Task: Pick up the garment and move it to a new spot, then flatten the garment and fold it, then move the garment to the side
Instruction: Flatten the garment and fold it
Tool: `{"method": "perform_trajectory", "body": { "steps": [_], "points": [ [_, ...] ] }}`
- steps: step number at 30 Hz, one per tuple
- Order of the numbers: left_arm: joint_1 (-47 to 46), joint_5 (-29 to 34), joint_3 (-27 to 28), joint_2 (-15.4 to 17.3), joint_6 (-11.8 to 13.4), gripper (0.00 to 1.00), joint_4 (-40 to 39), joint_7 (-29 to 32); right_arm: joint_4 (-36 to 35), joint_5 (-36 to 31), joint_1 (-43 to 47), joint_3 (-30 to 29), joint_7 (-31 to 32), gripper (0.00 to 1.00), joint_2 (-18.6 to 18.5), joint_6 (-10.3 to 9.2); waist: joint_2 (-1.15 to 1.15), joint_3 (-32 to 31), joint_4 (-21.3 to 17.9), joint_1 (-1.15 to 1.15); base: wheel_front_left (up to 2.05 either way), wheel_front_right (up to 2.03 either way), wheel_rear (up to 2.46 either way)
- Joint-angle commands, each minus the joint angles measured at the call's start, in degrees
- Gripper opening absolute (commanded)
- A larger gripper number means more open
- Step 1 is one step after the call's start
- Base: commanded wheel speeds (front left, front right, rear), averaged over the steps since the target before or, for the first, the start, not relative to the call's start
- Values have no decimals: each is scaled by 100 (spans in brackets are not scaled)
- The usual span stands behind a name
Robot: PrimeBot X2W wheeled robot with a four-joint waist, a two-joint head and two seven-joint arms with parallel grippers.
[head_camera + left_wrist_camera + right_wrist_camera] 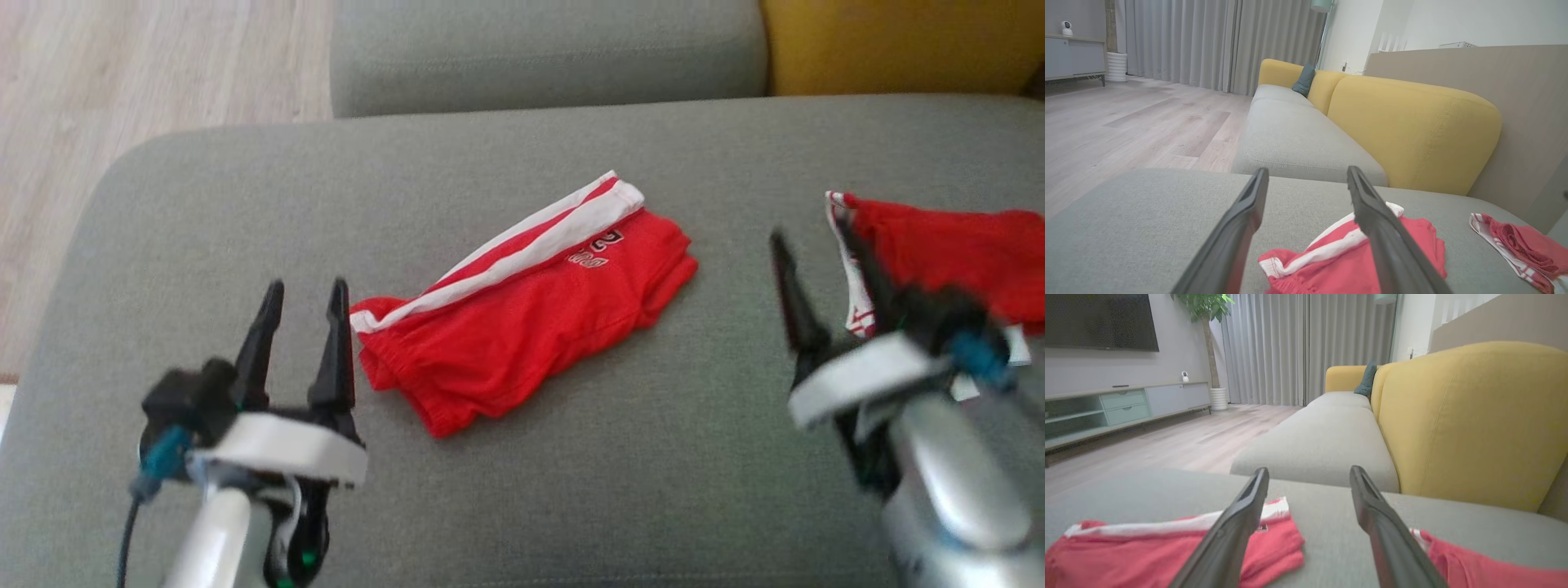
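Red shorts [531, 318] sit mid-frame on the grey couch cushion [571, 490], looking folded already, with the white stripe [555, 237] along the upper edge. Pretty sure they're light, soft and floppy, so the layers probably slide apart if you pinch just the top one. I'd grab both short ends, through every layer. Left gripper [308, 286] sits at the lower-left end, right gripper [812, 237] is at the right beside another red garment [947, 245]. Both are spread wide, holding nothing.

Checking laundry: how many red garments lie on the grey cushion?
2. The folded garment lies centrally on the cushion; the second garment lies to its right, partly behind the right gripper and cut by the frame edge.
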Motion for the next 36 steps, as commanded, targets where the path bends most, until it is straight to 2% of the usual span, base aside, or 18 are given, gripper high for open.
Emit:
{"method": "perform_trajectory", "body": {
  "steps": [1, 5, 8, 11, 17, 20, 24, 25, 27, 36],
  "points": [
    [-90, 119, 303, -17, -45, 100, -269, -51, -358, -228, 73, -63, -61, 100, 147, -5, 0, -88, -71, 0, 0, 0, 0],
    [379, 340, 536, -242, -102, 100, -384, -51, -794, -744, 828, -590, -61, 100, 641, -5, 0, -127, -116, 0, 0, 0, 0],
    [599, 376, 693, -360, -164, 100, -447, -51, -1014, -889, 1223, -956, -62, 100, 905, -5, 0, -144, -104, 0, 0, 0, 0],
    [766, 520, 778, -415, -221, 100, -469, -51, -1181, -986, 1519, -1150, -62, 100, 1061, -5, 0, -148, -89, 0, 0, 0, 0],
    [753, 540, 734, -431, -302, 100, -465, -51, -1097, -962, 1594, -1175, 1, 100, 1125, -5, 0, -62, 23, 0, 0, 0, 0],
    [687, 523, 666, -432, -304, 100, -456, -51, -916, -488, 1487, -1164, 242, 100, 1138, -5, 0, 65, 129, 0, 0, 0, 0],
    [576, 498, 561, -432, -317, 100, -412, -51, -499, 756, 1190, -1062, 731, 100, 1141, -5, 0, 281, 339, 0, 0, 0, 0],
    [527, 480, 499, -432, -319, 100, -377, -51, -256, 1285, 981, -1039, 939, 100, 1141, -5, 0, 382, 466, 0, 0, 0, 0],
    [473, 471, 423, -433, -322, 100, -335, -51, -3, 1748, 762, -1082, 1100, 100, 1142, -5, 0, 502, 615, 0, 0, 0, 0],
    [150, 441, 143, -433, -302, 100, -255, -51, 1383, 2904, -274, -1542, 1609, 100, 1142, -5, 0, 911, 1303, 0, 0, 0, 0]
  ]
}}
